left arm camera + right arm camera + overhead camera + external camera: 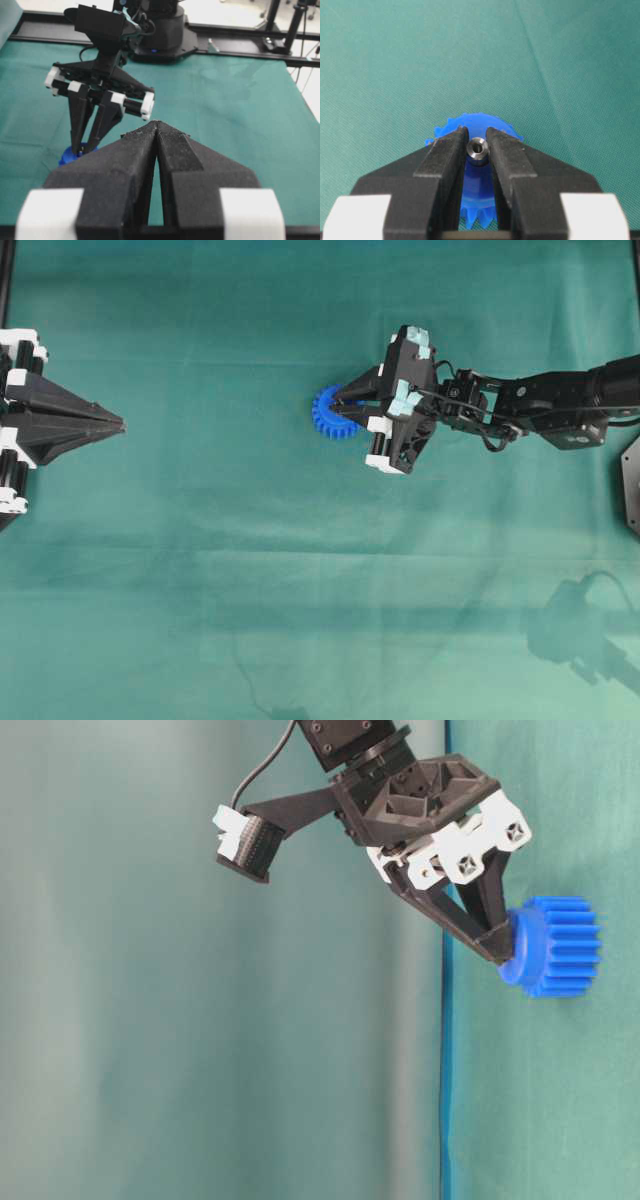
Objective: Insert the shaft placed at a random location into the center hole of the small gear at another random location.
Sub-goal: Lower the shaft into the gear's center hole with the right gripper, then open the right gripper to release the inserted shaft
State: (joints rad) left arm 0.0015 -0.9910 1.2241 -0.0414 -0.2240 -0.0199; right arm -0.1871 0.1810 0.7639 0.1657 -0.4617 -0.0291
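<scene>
The small gear (328, 418), bright blue and toothed, lies flat on the green cloth near the middle. My right gripper (341, 400) reaches over it from the right and is shut on the shaft (478, 149), a tiny grey metal pin whose shiny hollow end faces the wrist camera. The pin stands between the fingertips (455, 142) right over the gear's hub (481, 182), and the center hole is hidden beneath it. From table level the gripper (503, 955) tips touch the hub of the gear (562, 946). My left gripper (120, 424) rests at the far left, shut and holding nothing (156, 123).
Green cloth (250, 570) covers the whole table. A black frame rail (240, 52) and the right arm's base (160, 35) stand at the far edge. A dark mount (630, 485) sits at the right edge.
</scene>
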